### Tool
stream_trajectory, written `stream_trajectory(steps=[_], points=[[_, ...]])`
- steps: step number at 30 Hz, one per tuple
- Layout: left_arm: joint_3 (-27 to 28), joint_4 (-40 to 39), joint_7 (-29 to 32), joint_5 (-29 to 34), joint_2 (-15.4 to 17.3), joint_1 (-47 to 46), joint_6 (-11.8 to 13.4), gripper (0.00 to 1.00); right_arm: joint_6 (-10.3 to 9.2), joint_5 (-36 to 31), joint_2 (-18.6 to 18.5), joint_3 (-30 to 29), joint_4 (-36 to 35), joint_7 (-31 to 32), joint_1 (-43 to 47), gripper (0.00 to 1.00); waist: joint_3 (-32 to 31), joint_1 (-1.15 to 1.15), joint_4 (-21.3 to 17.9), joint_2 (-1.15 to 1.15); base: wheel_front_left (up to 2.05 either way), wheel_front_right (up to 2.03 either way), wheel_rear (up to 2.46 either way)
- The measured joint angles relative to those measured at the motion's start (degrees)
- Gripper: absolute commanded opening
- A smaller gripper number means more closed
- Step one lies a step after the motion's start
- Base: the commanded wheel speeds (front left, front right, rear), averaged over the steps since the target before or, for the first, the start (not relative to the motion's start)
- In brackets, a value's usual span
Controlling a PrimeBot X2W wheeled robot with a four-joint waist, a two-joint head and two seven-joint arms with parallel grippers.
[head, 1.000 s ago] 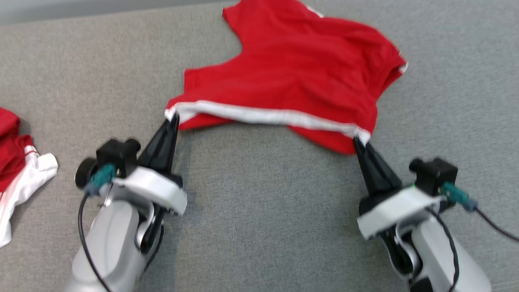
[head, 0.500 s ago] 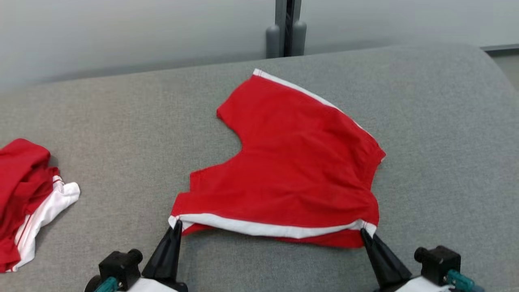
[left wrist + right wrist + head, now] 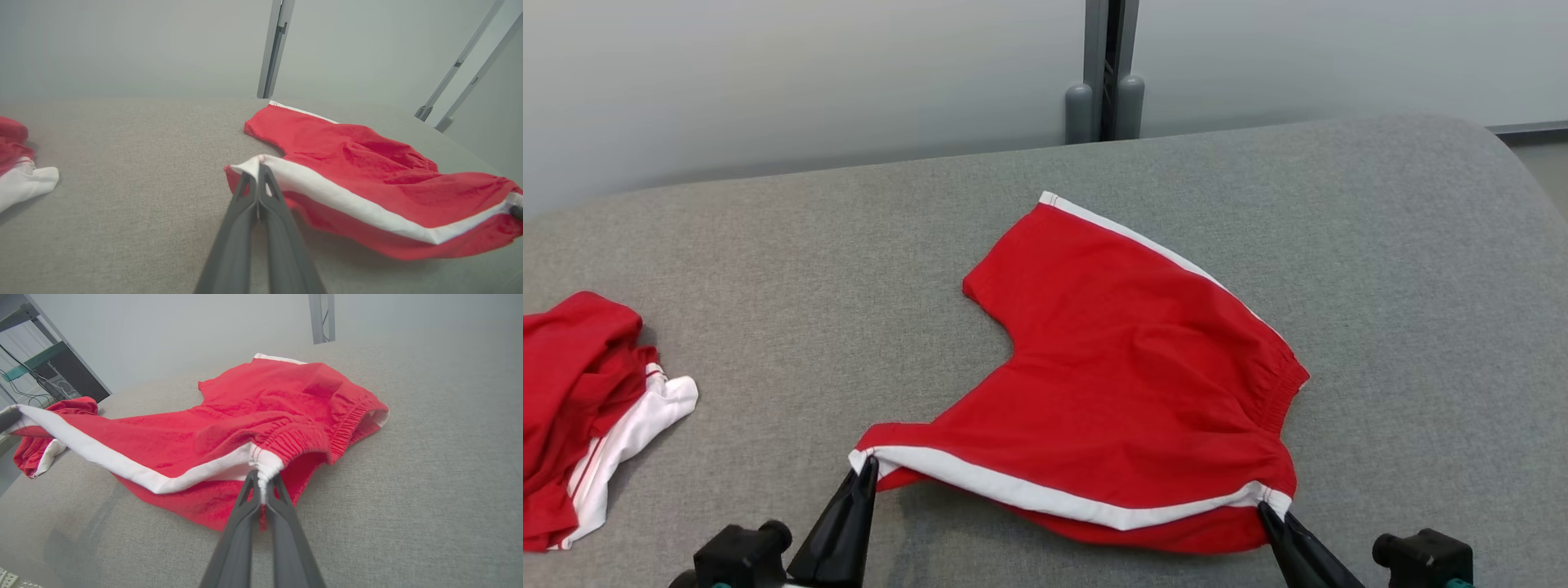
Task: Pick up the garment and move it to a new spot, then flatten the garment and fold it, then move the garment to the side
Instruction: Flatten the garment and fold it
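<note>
The garment [image 3: 1127, 392] is a pair of red shorts with white side stripes, spread on the grey padded table [image 3: 768, 261]. Its near white-striped edge hangs lifted between my two grippers. My left gripper [image 3: 871, 465] is shut on the left end of that stripe, at the leg hem corner [image 3: 255, 163]. My right gripper [image 3: 1264, 510] is shut on the right end, at the gathered waistband corner [image 3: 263, 467]. The far leg and the waistband [image 3: 1278, 392] rest on the table. In the right wrist view the garment [image 3: 245, 416] sags between the two held corners.
A second crumpled red and white garment [image 3: 580, 408] lies at the table's left edge. A grey post [image 3: 1104, 73] stands against the pale wall behind the table. The table's right end curves down at the far right [image 3: 1519, 180].
The head camera has tilted up, so the wall and post came into view and the arms slid to the bottom edge. Both grippers keep their hold; the garment lies slightly farther from the back edge.
</note>
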Motion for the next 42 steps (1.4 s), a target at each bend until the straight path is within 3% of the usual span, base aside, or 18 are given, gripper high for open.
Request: stream_trajectory(steps=[7,15,27,42], points=[[0.5,-0.5,2.1,0.2,2.7,-8.1,-2.6,0.0,0.0,5.7,0.6,-1.0,-2.3,4.2,-6.5,0.0,2.7,0.0,-1.4,0.0,0.0,0.0,0.0],[-0.1,4.8,3.8,0.7,4.1,-25.4,-6.9,0.0,0.0,7.4,0.5,-4.0,-0.8,3.9,-17.4,0.0,9.0,0.0,-3.0,0.0,0.0,0.0,0.0],[-4.2,26.1,2.8,0.5,2.4,-49.9,-11.2,0.0,0.0,1.0,1.8,-3.4,9.1,-2.0,-28.9,0.0,18.2,0.0,-7.7,0.0,0.0,0.0,0.0],[-9.9,52.4,-5.5,1.2,0.2,-68.6,-12.1,0.0,0.0,4.3,2.1,1.1,20.1,-12.5,-36.8,0.0,24.4,0.0,-13.8,0.0,0.0,0.0,0.0]])
